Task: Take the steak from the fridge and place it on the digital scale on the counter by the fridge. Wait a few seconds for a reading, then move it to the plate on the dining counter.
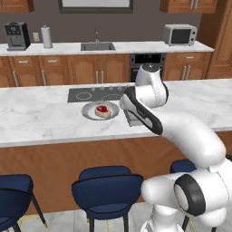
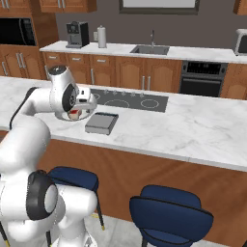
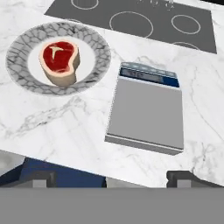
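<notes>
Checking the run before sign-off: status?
Claw open, empty, above the dining counter. Steak on plate. Digital scale beside it, bare. Nothing in the way.

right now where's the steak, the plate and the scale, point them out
steak (image 3: 60, 61): hand view, on its red centre.
plate (image 3: 94, 43): hand view, on the bare patterned rim right of the meat.
digital scale (image 3: 147, 111): hand view, on the middle of its flat grey top.
</notes>
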Motion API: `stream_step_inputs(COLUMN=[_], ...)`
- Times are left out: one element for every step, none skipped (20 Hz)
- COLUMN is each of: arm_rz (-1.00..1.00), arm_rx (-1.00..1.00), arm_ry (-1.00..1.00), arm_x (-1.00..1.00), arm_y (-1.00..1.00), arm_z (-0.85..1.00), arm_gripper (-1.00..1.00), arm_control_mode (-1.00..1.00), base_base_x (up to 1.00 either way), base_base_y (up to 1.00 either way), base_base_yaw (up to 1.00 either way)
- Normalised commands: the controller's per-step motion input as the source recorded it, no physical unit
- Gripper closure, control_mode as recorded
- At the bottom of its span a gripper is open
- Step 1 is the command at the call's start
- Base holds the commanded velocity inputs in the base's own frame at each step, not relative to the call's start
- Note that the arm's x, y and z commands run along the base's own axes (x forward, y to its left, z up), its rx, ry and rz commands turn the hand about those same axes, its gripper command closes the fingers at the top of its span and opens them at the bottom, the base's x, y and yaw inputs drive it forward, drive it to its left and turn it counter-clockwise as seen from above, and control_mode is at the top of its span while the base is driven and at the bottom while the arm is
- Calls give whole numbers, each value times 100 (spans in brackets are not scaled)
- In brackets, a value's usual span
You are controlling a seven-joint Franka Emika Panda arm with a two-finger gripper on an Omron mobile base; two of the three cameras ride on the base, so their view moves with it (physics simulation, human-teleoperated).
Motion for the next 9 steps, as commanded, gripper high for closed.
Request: stream_step_inputs(arm_rz=[-7, -7, -7, -7, -7, -6, -6, -5, -5], arm_rx=[1, 1, 1, 1, 1, 1, 3, 3, 3], arm_ry=[-2, -2, -2, -2, -2, 0, 0, 0, 0], arm_x=[-45, -43, -44, -44, -45, -45, -48, -55, -61], arm_y=[-47, -48, -46, -46, -44, -40, -36, -31, -29], arm_z=[31, 31, 31, 31, 32, 31, 30, 28, 26], arm_gripper=[-100, -100, -100, -100, -100, -100, -100, -100, -100], arm_control_mode=[-100, -100, -100, -100, -100, -100, -100, -100, -100], base_base_x=[0, 0, 0, 0, 0, 0, 0, 0, 0], base_base_y=[0, 0, 0, 0, 0, 0, 0, 0, 0], base_base_yaw=[0, 0, 0, 0, 0, 0, 0, 0, 0])
